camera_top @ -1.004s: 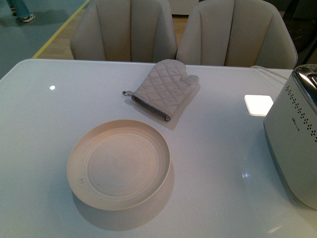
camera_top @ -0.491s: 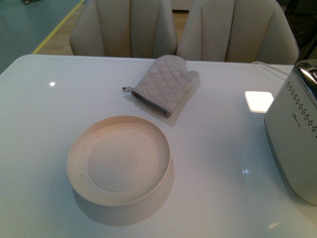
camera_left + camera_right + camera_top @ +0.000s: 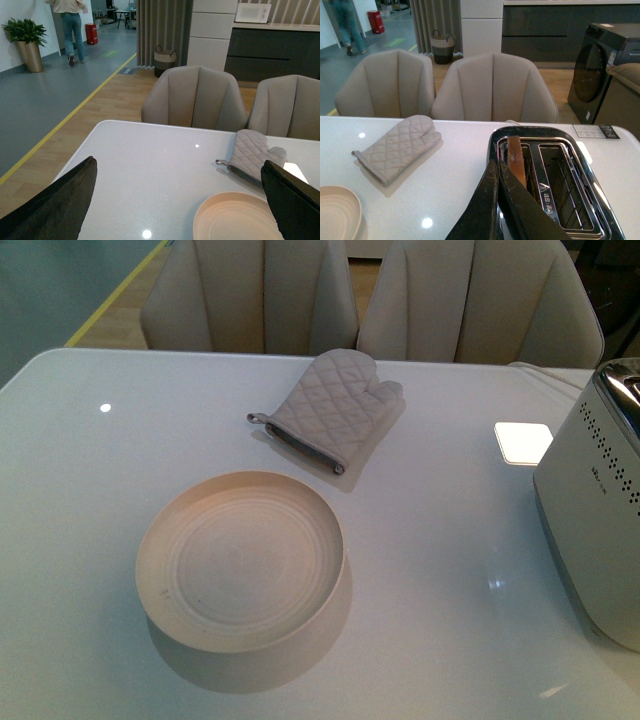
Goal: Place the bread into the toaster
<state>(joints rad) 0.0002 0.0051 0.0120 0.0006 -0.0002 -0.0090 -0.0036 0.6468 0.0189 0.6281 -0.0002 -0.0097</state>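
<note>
The white toaster with dot holes and a chrome top stands at the table's right edge. In the right wrist view the toaster's chrome top shows two slots. The bread stands on edge in one slot, its brown crust showing above the rim. My right gripper is shut and empty, its tips just over the toaster's near edge beside the bread. My left gripper is open and empty, held above the table near the plate. Neither gripper shows in the front view.
An empty beige plate sits at the table's middle. A quilted beige oven mitt lies behind it. A flat white square lies near the toaster. Two beige chairs stand at the far side.
The front view has tilted slightly, so the table contents sit a little higher in the picture. Nothing on the table has moved.
</note>
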